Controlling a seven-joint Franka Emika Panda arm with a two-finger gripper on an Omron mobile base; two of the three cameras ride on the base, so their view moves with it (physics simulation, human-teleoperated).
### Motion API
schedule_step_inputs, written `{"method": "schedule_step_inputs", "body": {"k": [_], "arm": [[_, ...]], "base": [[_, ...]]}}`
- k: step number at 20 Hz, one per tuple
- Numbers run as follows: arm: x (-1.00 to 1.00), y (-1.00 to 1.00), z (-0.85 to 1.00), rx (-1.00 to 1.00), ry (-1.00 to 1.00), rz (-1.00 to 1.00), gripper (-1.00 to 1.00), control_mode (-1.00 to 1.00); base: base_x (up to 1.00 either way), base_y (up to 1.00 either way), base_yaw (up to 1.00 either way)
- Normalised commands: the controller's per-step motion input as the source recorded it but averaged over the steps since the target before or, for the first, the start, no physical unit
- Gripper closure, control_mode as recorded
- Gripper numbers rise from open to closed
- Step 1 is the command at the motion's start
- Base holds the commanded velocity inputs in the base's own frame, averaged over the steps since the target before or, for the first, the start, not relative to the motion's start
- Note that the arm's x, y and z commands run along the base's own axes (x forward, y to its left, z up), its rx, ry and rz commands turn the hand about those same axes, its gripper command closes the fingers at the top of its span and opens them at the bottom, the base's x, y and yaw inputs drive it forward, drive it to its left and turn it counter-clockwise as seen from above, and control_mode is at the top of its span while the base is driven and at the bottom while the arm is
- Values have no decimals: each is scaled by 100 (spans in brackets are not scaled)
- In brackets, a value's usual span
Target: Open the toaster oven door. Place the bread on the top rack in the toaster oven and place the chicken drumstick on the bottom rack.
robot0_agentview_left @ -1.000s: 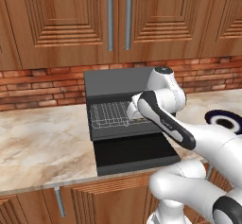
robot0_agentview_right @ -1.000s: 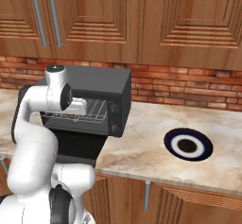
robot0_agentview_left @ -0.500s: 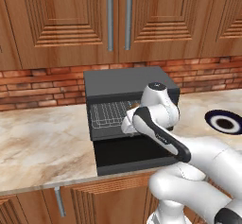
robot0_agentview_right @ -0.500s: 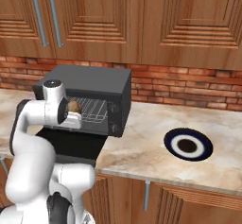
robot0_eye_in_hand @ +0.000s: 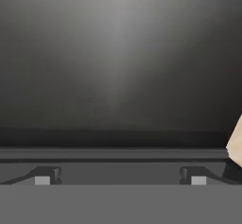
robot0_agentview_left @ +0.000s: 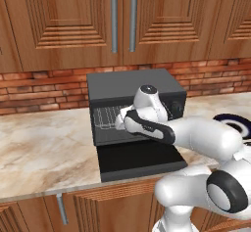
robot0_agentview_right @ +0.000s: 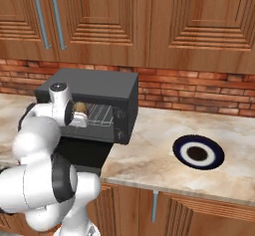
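Gripper (robot0_eye_in_hand: pixel 120 180) spread wide, nothing held, facing the dark wall inside the toaster oven (robot0_agentview_right: pixel 107 88). Right base view catches the bread (robot0_agentview_right: pixel 79 109) at the wrist's three o'clock; the toaster oven door (robot0_agentview_left: pixel 139 160) lies dropped open.

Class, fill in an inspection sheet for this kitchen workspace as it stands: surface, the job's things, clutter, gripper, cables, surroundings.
Surface: marbled beige counter, bare on the left.
Job's things: toaster oven stands against the brick wall; toaster oven door is folded down flat in front. A wire rack shows inside. A small brown piece sits at the oven mouth by the robot's hand; bread or drumstick cannot be told.
Clutter: a dark blue and white plate to the right of the oven, with a brown centre.
Gripper: gripper open, fingers wide apart, facing the dark oven interior, holding nothing.
Cables: nothing seen.
Surroundings: wooden wall cabinets above, brick backsplash.
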Motion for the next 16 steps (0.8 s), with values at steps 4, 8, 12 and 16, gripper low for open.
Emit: {"method": "schedule_step_inputs", "body": {"k": [4, 8, 12, 16], "arm": [[52, 4, -2, 0, -6, -1, -100, -100], [36, -7, 0, 0, -9, 0, -100, -100], [-39, -25, -15, 0, 0, 0, -100, -100], [-45, -3, -30, 0, 0, 0, -100, -100]], "base": [[0, 0, 0], [0, 0, 0], [0, 0, 0], [0, 0, 0]]}}
